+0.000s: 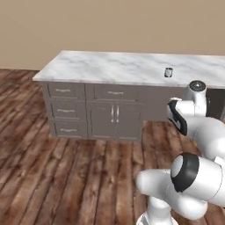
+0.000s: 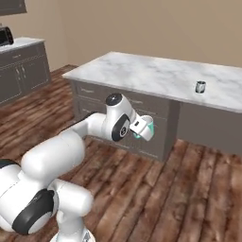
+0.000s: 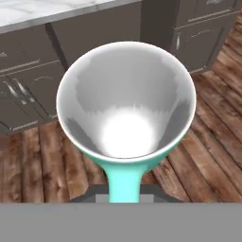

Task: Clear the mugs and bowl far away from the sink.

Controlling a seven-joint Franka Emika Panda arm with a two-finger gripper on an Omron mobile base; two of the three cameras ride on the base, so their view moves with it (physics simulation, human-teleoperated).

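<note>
Mid-transport step: turquoise mug (image 3: 125,101) is in the gripper (image 2: 142,128), carried in the air off the tabletop (image 1: 114,66), out in front of the cabinet fronts (image 1: 94,112) over the wood floor (image 1: 66,176).

Landmark = grey mug (image 1: 168,72), standing upright on the marble tabletop.

Left to right in the left base view: long bare stretch of marble to the left of the grey mug, then the grey mug near the front edge, then the arm's wrist below and right of it.

Right base view: the arm reaches forward, gripper with the turquoise mug low and left of the grey mug, below tabletop height, against the drawer faces. Grey mug sits well to the right of it on the marble.

Hand view: looking straight into the turquoise mug's pale inside; its handle runs down to the bottom edge, where the grip is. Gripper is clamped tight on the mug, by the handle I'd judge; contact itself is hidden at the frame edge.

Sink and bowl: can't place them from here.

Judgement: one mug possibly already set down, second in transit, bowl pending. Next move calls for lifting above the tabletop edge, moving over open marble beside the grey mug, lowering upright, then releasing. Watch the clearance at the tabletop's lip on the way up.
</note>
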